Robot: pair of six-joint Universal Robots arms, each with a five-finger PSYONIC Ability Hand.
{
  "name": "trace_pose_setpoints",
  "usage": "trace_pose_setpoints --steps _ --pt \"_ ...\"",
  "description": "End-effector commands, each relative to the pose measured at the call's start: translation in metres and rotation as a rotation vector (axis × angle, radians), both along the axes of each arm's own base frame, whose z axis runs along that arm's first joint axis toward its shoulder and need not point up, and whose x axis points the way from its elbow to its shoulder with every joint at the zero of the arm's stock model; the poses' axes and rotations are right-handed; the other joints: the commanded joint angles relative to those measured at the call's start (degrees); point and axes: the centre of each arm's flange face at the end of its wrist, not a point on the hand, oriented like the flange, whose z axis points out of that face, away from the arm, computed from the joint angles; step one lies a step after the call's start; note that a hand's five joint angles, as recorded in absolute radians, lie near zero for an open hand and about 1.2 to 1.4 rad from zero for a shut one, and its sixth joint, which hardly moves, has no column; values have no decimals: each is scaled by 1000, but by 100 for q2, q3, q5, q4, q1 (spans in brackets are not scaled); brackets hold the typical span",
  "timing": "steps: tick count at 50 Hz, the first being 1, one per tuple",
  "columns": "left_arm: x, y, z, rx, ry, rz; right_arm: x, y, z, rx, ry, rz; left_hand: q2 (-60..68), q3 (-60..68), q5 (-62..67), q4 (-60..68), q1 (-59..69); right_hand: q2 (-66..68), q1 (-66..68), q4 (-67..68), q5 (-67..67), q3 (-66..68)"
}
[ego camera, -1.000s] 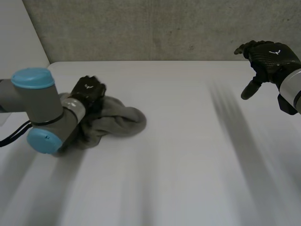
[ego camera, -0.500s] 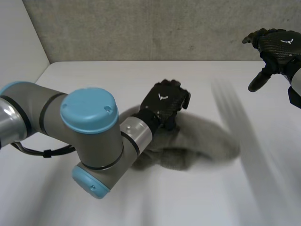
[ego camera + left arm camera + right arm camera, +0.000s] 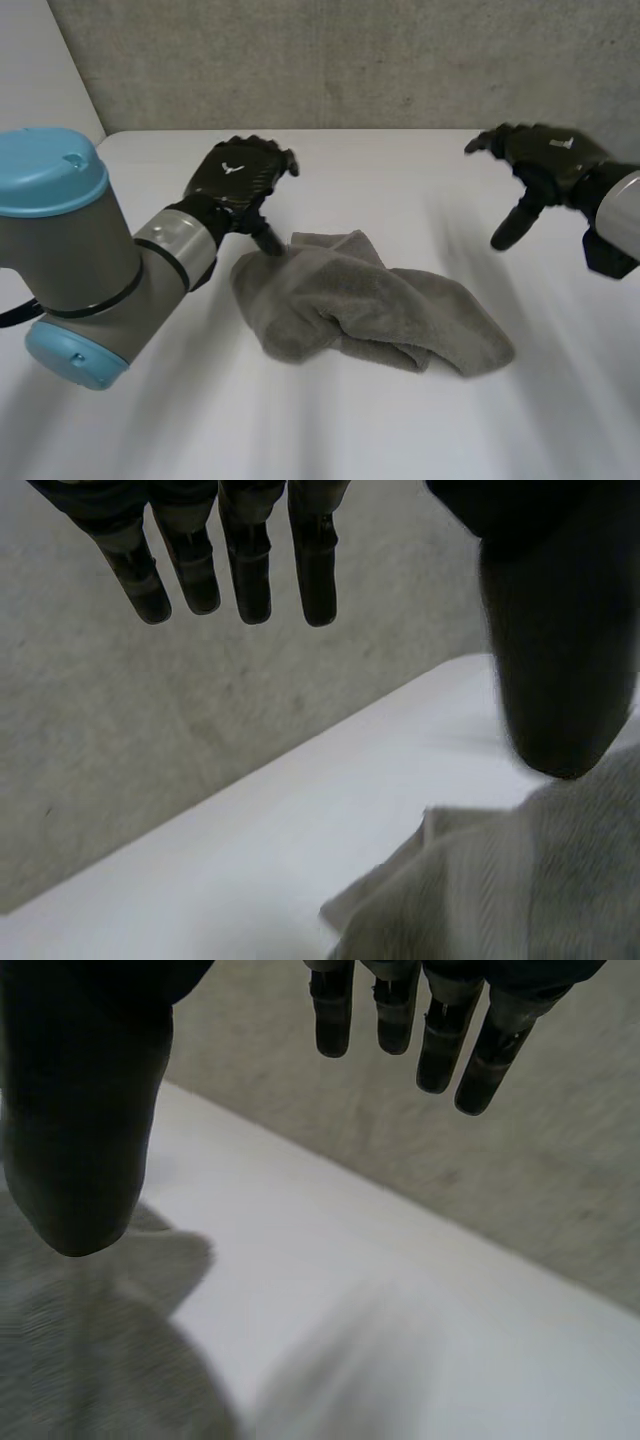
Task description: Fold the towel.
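A grey towel (image 3: 370, 300) lies crumpled in a loose heap on the middle of the white table (image 3: 400, 180). My left hand (image 3: 240, 178) hovers at the heap's far left end, open, its thumb tip just at the cloth's edge. In the left wrist view its fingers (image 3: 250, 570) are straight with nothing between them and the thumb, and the towel (image 3: 520, 890) lies below the thumb. My right hand (image 3: 548, 155) hangs open above the table to the right of the towel. In the right wrist view the towel (image 3: 80, 1360) lies beneath that hand's thumb (image 3: 85, 1130).
A grey concrete wall (image 3: 350, 60) stands behind the table's far edge. The left arm's large joint (image 3: 70, 260) hangs over the table's left side. Bare table surface lies in front of the towel and to its right.
The left hand dragged the towel from the table's left side to the middle, let go and opened. The right hand has come lower and a little leftward.
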Motion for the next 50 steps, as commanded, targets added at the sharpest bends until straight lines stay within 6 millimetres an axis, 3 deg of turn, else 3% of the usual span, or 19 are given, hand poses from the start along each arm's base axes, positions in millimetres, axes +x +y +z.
trace_pose_setpoints --steps 1,10,21,23,24,26,27,28,32,34,35,37,38,40,41,43,44,46,50 --pt "15 -11 -22 68 -44 51 6 8 -46 182 -12 72 -291 -297 -29 -336 -379 -415 -319 -436 -356 -249" --pt "16 -27 -63 158 -87 58 31 16 -95 288 -3 127 -308 -297 -46 -336 -396 -415 -319 -436 -356 -249" --pt "8 -34 -91 203 -112 47 34 15 -119 272 29 69 -89 -297 173 -336 -177 -188 -92 -436 -129 -249" --pt "7 -36 -97 213 -117 45 36 16 -124 273 39 69 1698 -297 1961 -336 1611 1868 1965 -436 1927 -249" --pt "7 -36 -97 213 -117 45 36 16 -124 273 39 69 1711 -297 1973 -336 1623 1880 1977 -436 1940 -249" --pt "6 -36 -97 213 -114 43 37 16 -121 255 34 84 4973 -297 5236 -336 4886 5125 5222 -436 5185 -249" --pt "6 -36 -97 213 -114 43 37 16 -121 255 34 84 4991 -297 5253 -336 4903 5144 5240 -436 5203 -249" --pt "5 -35 -94 210 -111 40 39 16 -117 239 30 94 5871 -297 6133 -336 5783 6570 6667 -436 6629 -249" --pt "5 -32 -92 212 -108 40 39 14 -107 195 31 115 5880 -297 6142 -336 5792 6585 6681 -436 6644 -249" --pt "6 -29 -63 162 -63 43 39 10 -79 95 35 133 5880 -297 6142 -336 5792 6585 6681 -436 6644 -249" --pt "6 -29 -63 161 -63 43 39 10 -79 95 35 133 5880 -297 6142 -336 5792 6585 6681 -436 6644 -249" --pt "8 -23 -29 106 9 46 40 8 -42 -33 26 141 5880 -297 6142 -336 5792 6585 6681 -436 6644 -249" --pt "8 -23 -29 106 10 46 40 8 -42 -34 26 141 5880 -297 6142 -336 5792 6585 6681 -436 6644 -249" --pt "10 -19 6 58 100 47 44 8 -5 -152 -3 162 5880 -297 6142 -336 5792 6585 6681 -436 6644 -249" --pt "10 -19 6 57 101 47 44 8 -5 -152 -4 162 5880 -297 6142 -336 5792 6585 6681 -436 6644 -249" --pt "13 -12 49 -17 199 44 47 8 32 -268 -37 175 5880 -297 6142 -336 5792 6585 6681 -436 6644 -249" --pt "13 -12 49 -18 200 44 47 8 32 -268 -37 175 5880 -297 6142 -336 5792 6585 6681 -436 6644 -249" --pt "20 -1 86 -88 278 37 49 9 63 -367 -72 186 5880 -297 6142 -336 5792 6585 6681 -436 6644 -249" --pt "28 9 113 -149 335 37 56 11 79 -407 -131 216 5880 -297 6142 -336 5792 6585 6681 -436 6644 -249"
